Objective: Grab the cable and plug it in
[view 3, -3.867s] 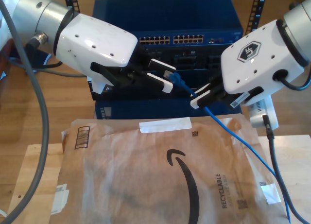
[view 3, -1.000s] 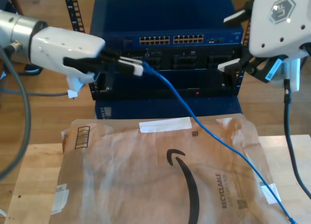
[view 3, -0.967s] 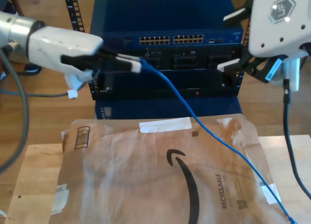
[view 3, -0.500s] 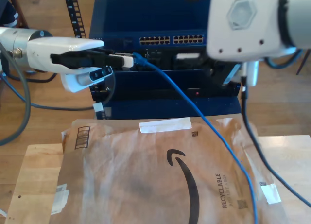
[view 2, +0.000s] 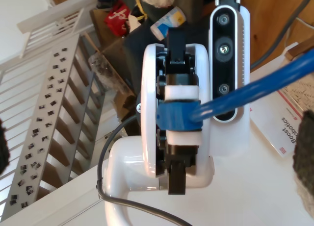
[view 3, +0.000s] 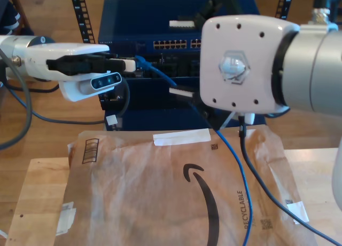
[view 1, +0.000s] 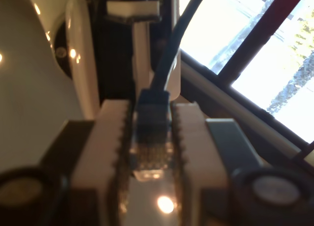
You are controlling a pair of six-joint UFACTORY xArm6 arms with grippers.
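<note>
The cable [view 3: 231, 155] is thin and bright blue. It runs from my first gripper [view 3: 133, 64] down over the envelope toward the exterior view's lower right. My first gripper [view 1: 150, 115] is shut on the cable's plug [view 1: 149, 157], whose clear end points back between the white ribbed fingers [view 1: 114, 138]. My second gripper [view 3: 181, 58] is open in front of the switch, its white fingers [view 3: 180, 91] wide apart with nothing between them. The second wrist view faces my first gripper [view 2: 181, 111] head-on, with the cable [view 2: 255, 91] leaving it.
A dark blue network switch [view 3: 176, 43] with rows of ports stands behind both grippers. A brown paper envelope [view 3: 160, 192] covers the wooden table [view 3: 37, 203]. The second arm's big white body [view 3: 240, 64] blocks the exterior view's centre right.
My second gripper let go of the cable, opened and swung from the exterior view's right to its centre. My first gripper kept the plug, rolled over and drew back slightly to that view's left.
</note>
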